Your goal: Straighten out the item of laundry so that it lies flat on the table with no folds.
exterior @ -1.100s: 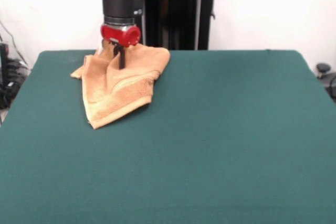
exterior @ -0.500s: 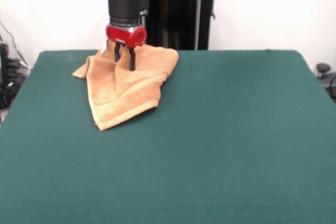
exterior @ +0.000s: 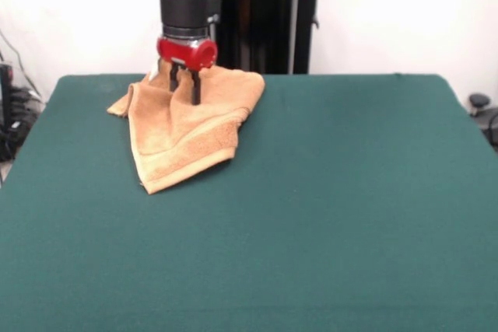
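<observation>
The item of laundry [exterior: 180, 136], an orange-tan towel, lies crumpled and folded at the table's [exterior: 327, 200] far left. One pointed corner reaches toward the near side, and a woven band shows along its right edge. My gripper [exterior: 185, 88] comes straight down onto the towel's far part. Its two dark fingers [exterior: 196, 89] stand apart, open, with cloth between them. The cloth under the red wrist is hidden.
The table's far edge runs just behind the towel, and its left edge is close by. Cables and dark gear [exterior: 14, 110] sit off the left side. A black object [exterior: 479, 103] stands past the right edge.
Over the last second my gripper slid a little to the right and dragged the towel along. In the last half second nothing moved.
</observation>
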Action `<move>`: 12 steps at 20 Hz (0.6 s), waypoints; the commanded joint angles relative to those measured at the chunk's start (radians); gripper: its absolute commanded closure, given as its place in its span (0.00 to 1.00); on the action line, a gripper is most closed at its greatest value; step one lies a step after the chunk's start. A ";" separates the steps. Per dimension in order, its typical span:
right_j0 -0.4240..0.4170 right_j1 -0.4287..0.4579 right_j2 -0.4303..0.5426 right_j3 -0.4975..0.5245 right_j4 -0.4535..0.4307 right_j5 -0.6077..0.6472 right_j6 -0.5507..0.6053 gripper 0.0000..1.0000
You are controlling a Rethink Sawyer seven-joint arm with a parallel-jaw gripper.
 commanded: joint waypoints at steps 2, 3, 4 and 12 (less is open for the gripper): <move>0.022 0.097 0.123 -0.096 0.017 0.164 0.035 0.00; 0.030 0.081 0.118 -0.090 0.023 0.173 0.034 0.00; 0.041 0.058 0.112 -0.079 0.033 0.196 0.030 0.00; 0.004 -0.334 0.207 0.070 0.130 0.590 -0.068 0.00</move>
